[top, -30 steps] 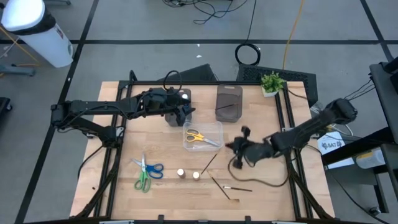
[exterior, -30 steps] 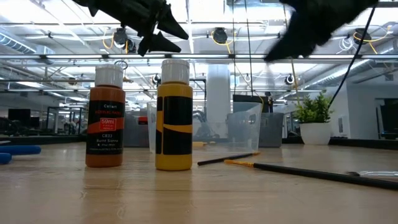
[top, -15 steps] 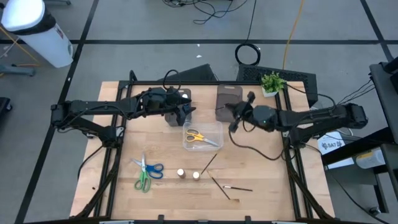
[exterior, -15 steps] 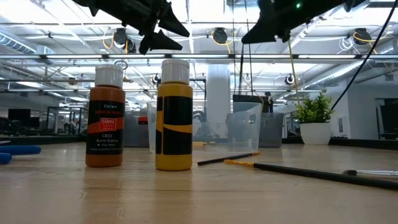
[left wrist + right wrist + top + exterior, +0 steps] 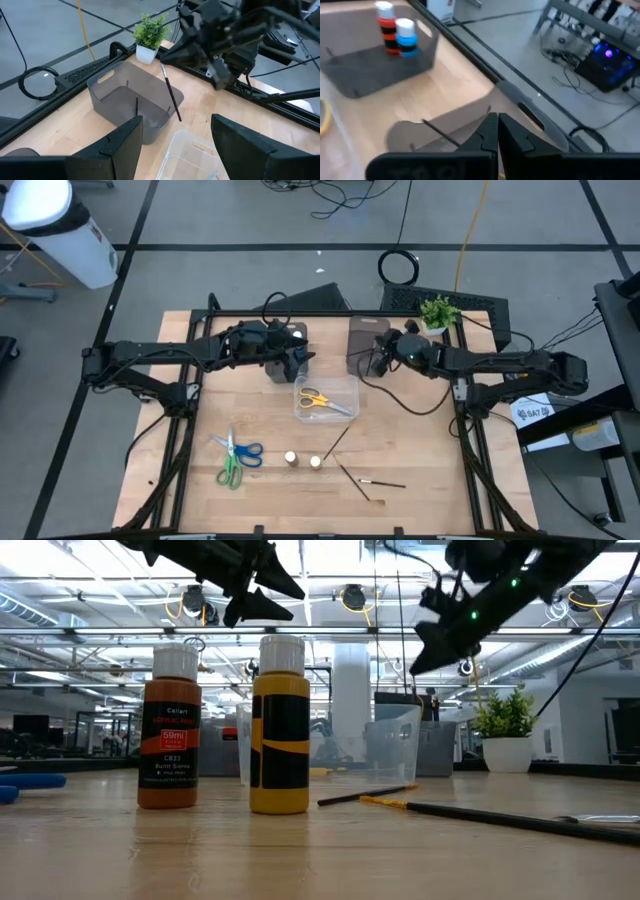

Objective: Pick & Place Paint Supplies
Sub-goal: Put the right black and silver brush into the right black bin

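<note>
Above the dark grey tray [image 5: 367, 345] at upper centre of the high view, the right tool [image 5: 383, 360] is clenched on a thin dark brush [image 5: 170, 93]. The left tool [image 5: 297, 363], fingers spread and empty, hangs beside the clear box [image 5: 326, 399] holding yellow-handled scissors [image 5: 318, 399].

A robotics lab or test hall: a wooden work surface [image 5: 250, 415] bolted into a black metal frame [image 5: 180, 430] stands on a grey floor marked with dark lines, cables [image 5: 340, 195] trailing across it. Behind, long rows of ceiling lights [image 5: 100, 605], open bays and electronics with a blue lamp [image 5: 605, 52].
</note>
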{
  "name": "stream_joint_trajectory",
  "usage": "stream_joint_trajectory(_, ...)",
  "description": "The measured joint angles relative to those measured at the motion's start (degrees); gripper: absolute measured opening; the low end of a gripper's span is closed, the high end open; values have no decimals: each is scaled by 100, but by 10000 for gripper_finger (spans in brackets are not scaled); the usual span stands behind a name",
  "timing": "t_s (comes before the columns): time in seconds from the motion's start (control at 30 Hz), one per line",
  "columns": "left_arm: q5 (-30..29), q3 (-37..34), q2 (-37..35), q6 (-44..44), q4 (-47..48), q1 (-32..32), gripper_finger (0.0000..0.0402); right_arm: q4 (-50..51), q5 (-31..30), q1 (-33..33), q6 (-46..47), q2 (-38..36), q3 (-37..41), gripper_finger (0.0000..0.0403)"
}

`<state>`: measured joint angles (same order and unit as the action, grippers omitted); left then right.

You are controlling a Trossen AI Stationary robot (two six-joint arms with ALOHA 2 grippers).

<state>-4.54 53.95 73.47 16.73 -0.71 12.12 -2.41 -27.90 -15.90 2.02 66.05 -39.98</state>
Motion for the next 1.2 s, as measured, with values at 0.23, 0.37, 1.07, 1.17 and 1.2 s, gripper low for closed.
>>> stream_joint_trajectory(0.23,2,0,0,0,-5,0,244,-472,118,-438,-61,75,432,0)
stream_joint_trajectory(0.37,2,0,0,0,-42,0,244,-618,118,-516,-77,76,475,0)
stream_joint_trajectory(1.07,0,0,0,0,-55,0,244,-1859,261,-664,-575,74,473,0)
stream_joint_trajectory(1.17,0,0,0,1,-56,1,244,-1674,373,-657,-432,74,473,0)
stream_joint_trajectory(1.2,0,2,0,0,-55,0,244,-1597,475,-654,-362,74,473,0)
